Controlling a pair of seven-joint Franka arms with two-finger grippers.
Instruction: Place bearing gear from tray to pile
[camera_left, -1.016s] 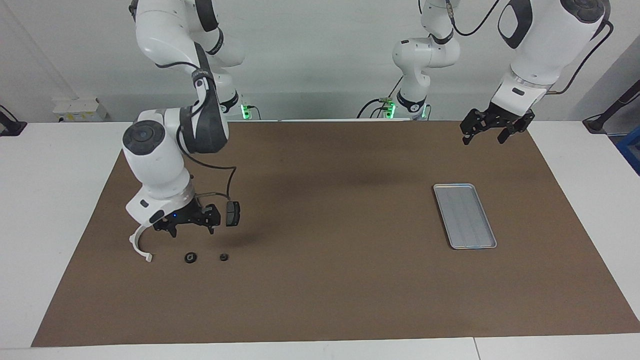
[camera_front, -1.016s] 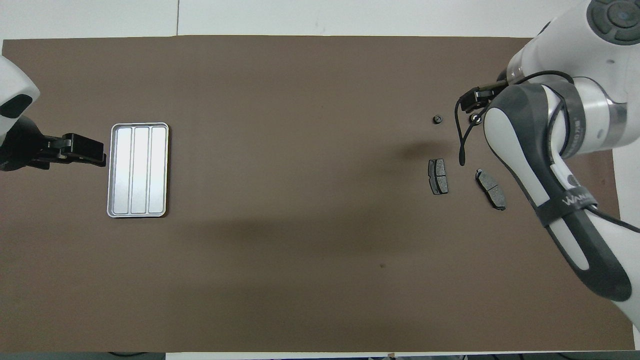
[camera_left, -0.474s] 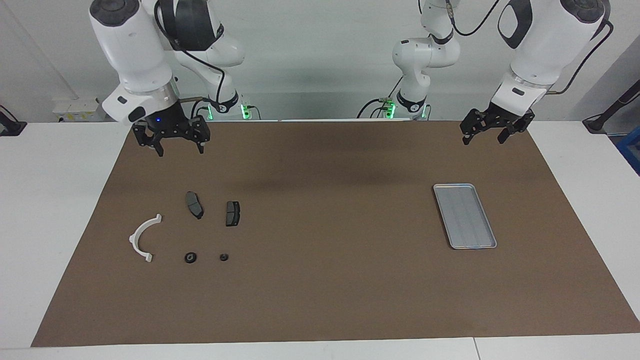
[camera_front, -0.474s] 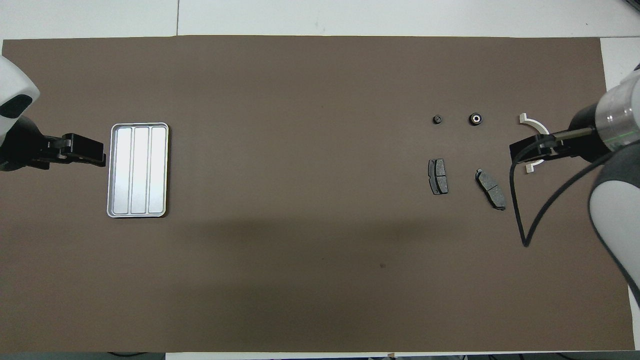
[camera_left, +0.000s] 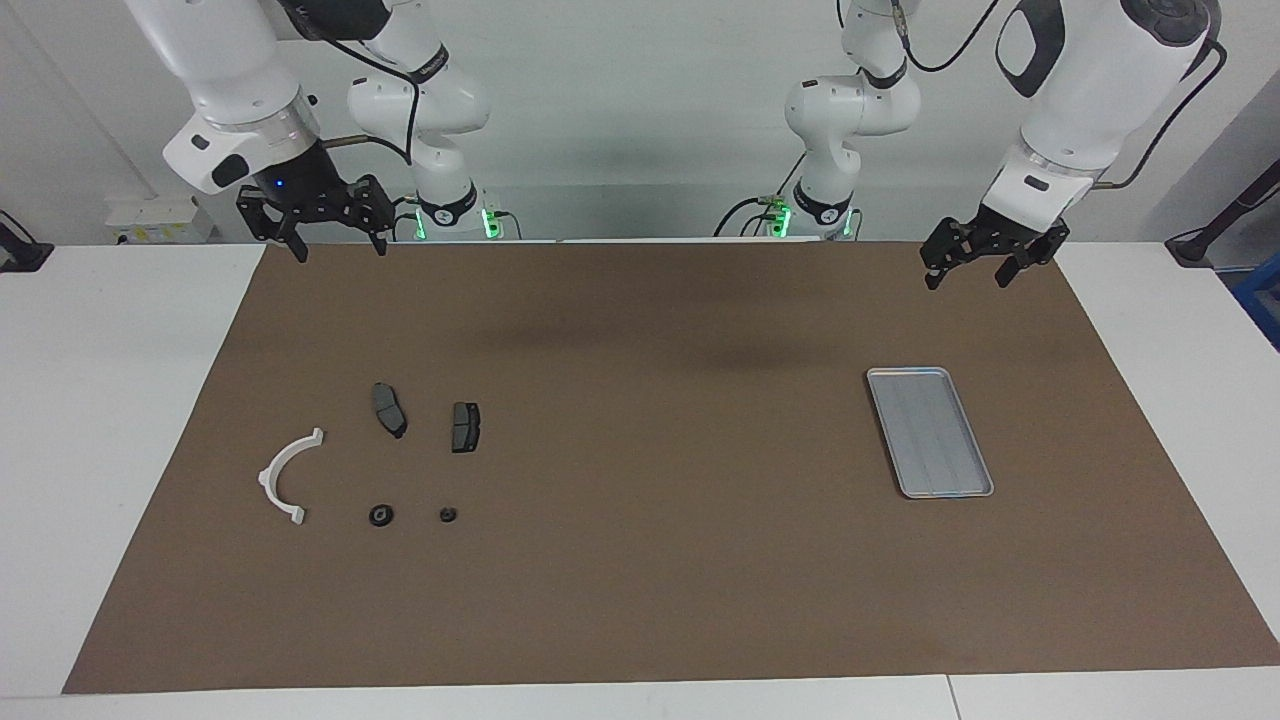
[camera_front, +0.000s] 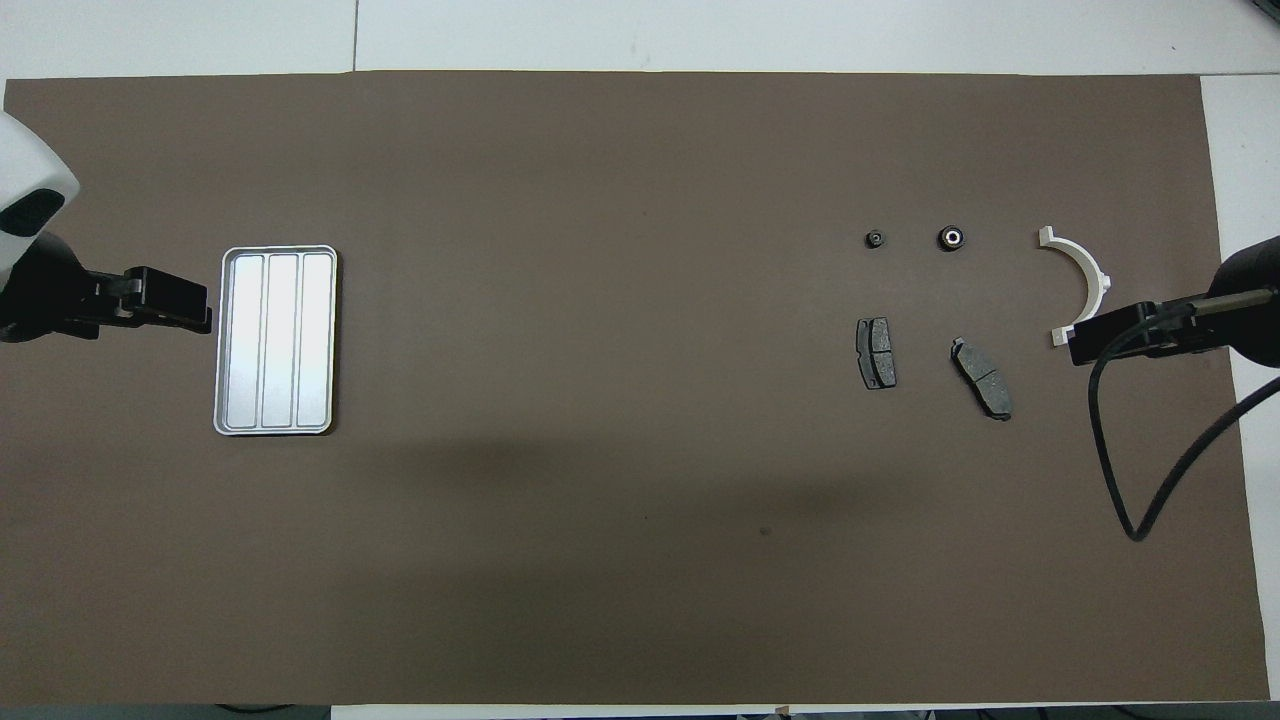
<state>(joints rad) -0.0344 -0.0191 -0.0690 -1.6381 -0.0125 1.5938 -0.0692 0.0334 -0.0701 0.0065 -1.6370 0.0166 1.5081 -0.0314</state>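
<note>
Now | both claws (camera_left: 327, 222) (camera_left: 983, 262) open, empty | tray (camera_left: 930, 432) bare | gears (camera_left: 381, 515) by pile

right tool (camera_left: 327, 232) risen from the pile (camera_left: 372, 462), now open over the mat's (camera_left: 640, 580) right end

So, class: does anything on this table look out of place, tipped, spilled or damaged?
Nothing stands out. The tray lies flat and empty, and the bracket, two brake pads and two small round parts lie apart, flat on the mat.
</note>
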